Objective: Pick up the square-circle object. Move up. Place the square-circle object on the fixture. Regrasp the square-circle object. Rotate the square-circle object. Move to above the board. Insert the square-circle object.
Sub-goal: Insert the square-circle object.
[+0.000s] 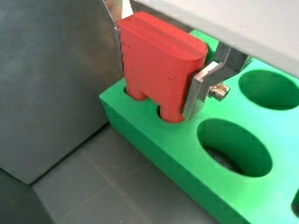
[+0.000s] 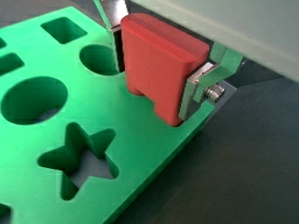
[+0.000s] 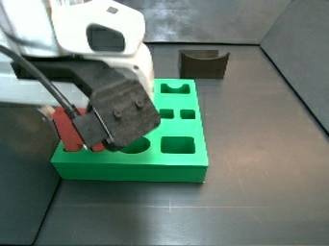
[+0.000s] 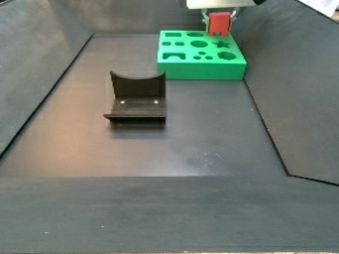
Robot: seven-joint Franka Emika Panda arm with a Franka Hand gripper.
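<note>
The last step, the insertion, looks to be in hand. The hand [image 1: 163, 74] is clamped on the red peg [image 1: 158, 66], its silver fingers [image 1: 212, 77] pressed to the peg's two sides, and it hangs over a corner of the green board [image 2: 140, 166]. In both wrist views the peg's lower end sits at the mouth of a hole by the board's edge; how deep it has gone I cannot tell. In a side view the board [image 4: 201, 62] lies near the far edge of the bench [image 4: 199, 149], the peg [image 4: 220, 22] above it, and the fixture [image 4: 135, 97] stands well apart, empty. Next, I judge, calls for a straight push down, peg kept upright, then letting go.
</note>
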